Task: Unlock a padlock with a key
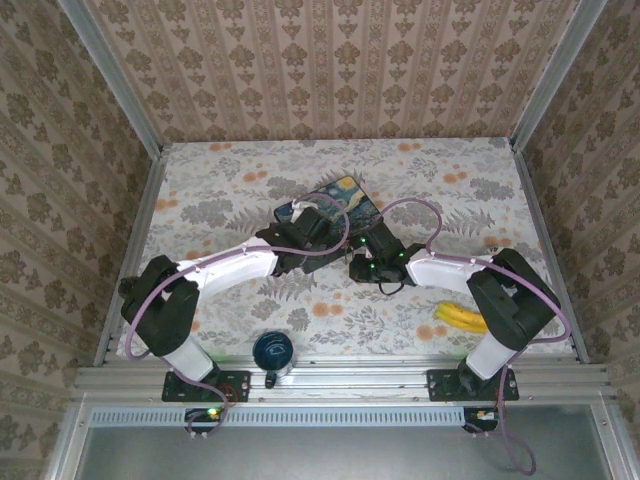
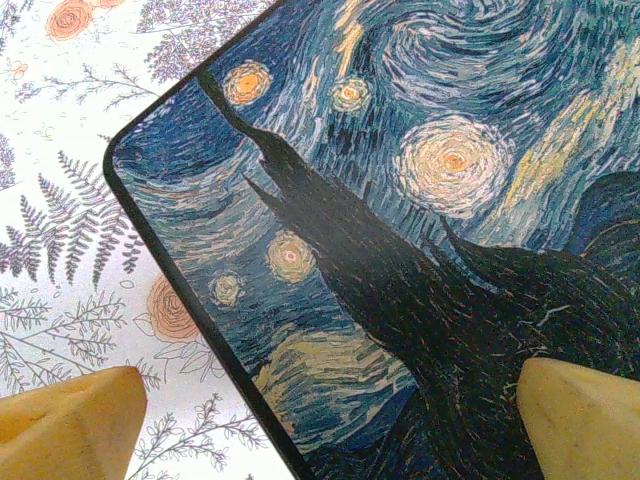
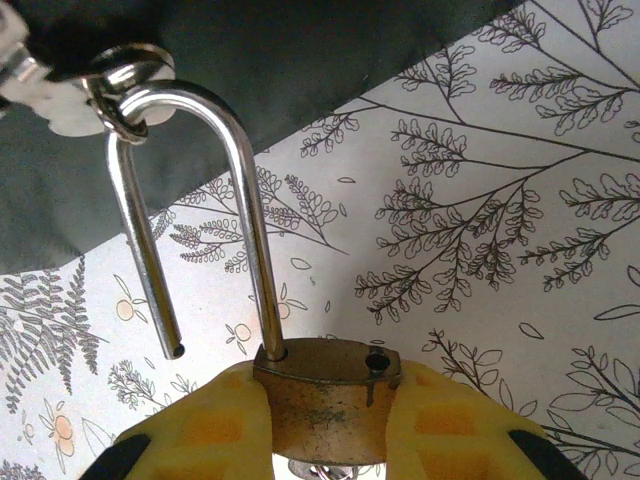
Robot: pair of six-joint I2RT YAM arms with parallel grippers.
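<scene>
Two arms are brought together at the Starry Night tin (image 1: 345,195) in the middle of the floral-clothed table (image 1: 480,170). In the right wrist view the brass padlock (image 3: 325,385) is clamped by its body in the right gripper (image 3: 325,425), the jaws closed on its two sides. The silvery shackle (image 3: 245,200) is seen sprung. One leg is seated in the body and the other hangs free beside it, out over the cloth. The bend is hooked through the tin's latch ring (image 3: 125,75).

The lock is judged already released, so what is left is to free the shackle from the ring. For that, the body should be held firmly and turned so the free leg slides out without dragging the tin.

Whether the glint of metal (image 3: 318,468) under the body is the key cannot be told.

The left gripper (image 2: 325,420) is held above the tin's corner, jaws spread wide and nothing gripped. One fingertip is over the cloth, the other over the painted lid.
</scene>
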